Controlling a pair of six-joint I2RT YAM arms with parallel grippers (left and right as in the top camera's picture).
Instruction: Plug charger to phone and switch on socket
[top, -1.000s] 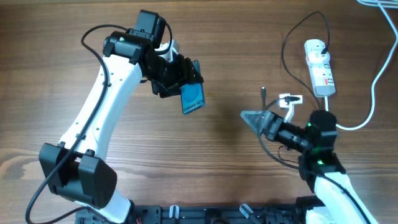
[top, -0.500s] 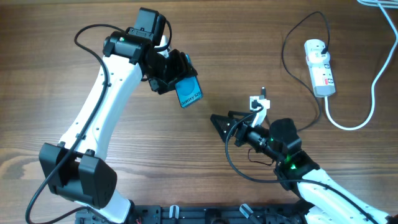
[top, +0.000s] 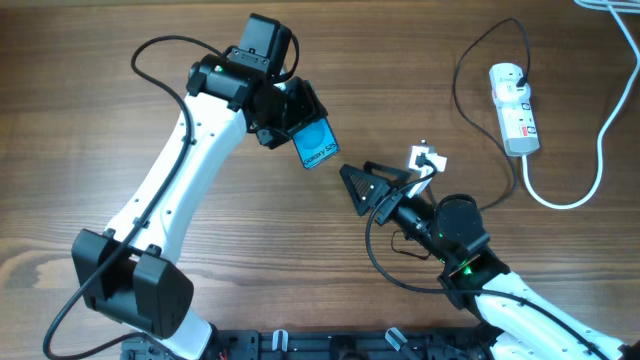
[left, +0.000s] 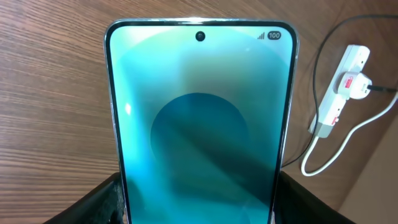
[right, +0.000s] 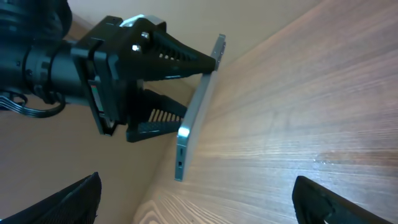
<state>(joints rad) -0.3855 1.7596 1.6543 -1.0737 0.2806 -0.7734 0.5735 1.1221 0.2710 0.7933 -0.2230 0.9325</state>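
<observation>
Left pincer (top: 303, 128) clamps turquoise-screened phone (top: 317, 151).

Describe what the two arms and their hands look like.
Both arms have white links and black joints. The left arm carries a looping black cable and a black box at its wrist; the right arm shows a small green light. The left hand and right hand are black with triangular fingers.
</observation>
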